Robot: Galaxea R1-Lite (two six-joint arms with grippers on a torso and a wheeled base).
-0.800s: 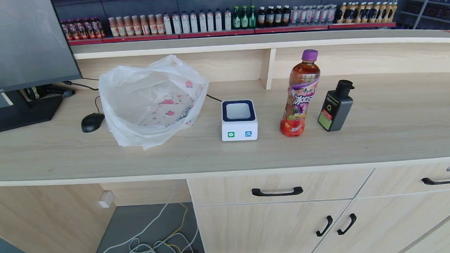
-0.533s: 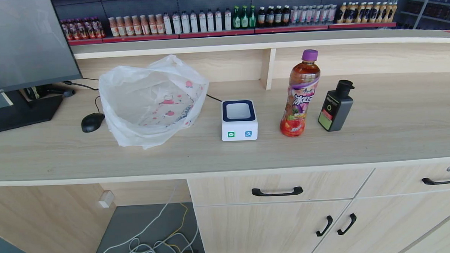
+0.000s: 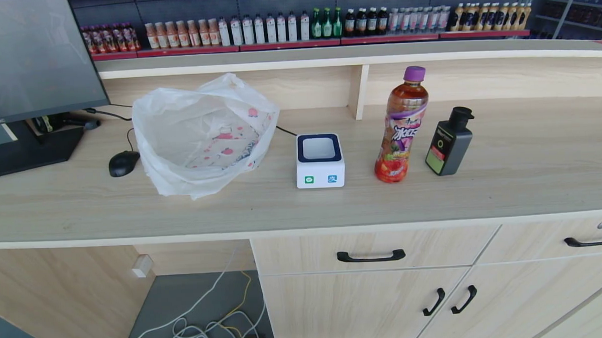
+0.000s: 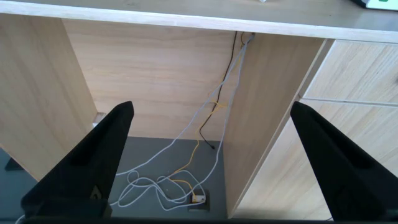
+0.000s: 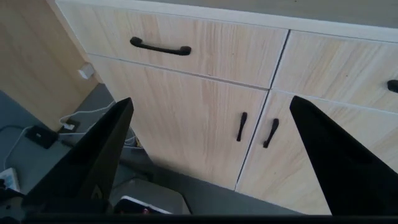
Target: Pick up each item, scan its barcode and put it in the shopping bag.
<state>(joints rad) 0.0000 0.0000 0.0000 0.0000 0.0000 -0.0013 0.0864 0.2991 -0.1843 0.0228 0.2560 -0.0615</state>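
On the wooden counter [image 3: 282, 204] stand a tea bottle with a purple cap [image 3: 402, 125] and, just right of it, a dark pump bottle [image 3: 449, 143]. A white scanner box with a blue-rimmed window [image 3: 319, 160] sits left of the tea bottle. Further left, a translucent shopping bag [image 3: 202, 135] stands with its mouth open. My left gripper [image 4: 208, 162] is open below counter level, facing the gap under the counter with cables on the floor. My right gripper [image 5: 208, 155] is open too, low in front of the cabinet doors, with nothing between its fingers.
A monitor [image 3: 32, 58] on a black stand and a mouse [image 3: 123, 162] occupy the counter's left end. A raised back ledge with a divider [image 3: 358, 89] runs behind the items. Drawers with black handles [image 3: 370, 256] are below. Bare counter lies right of the pump bottle.
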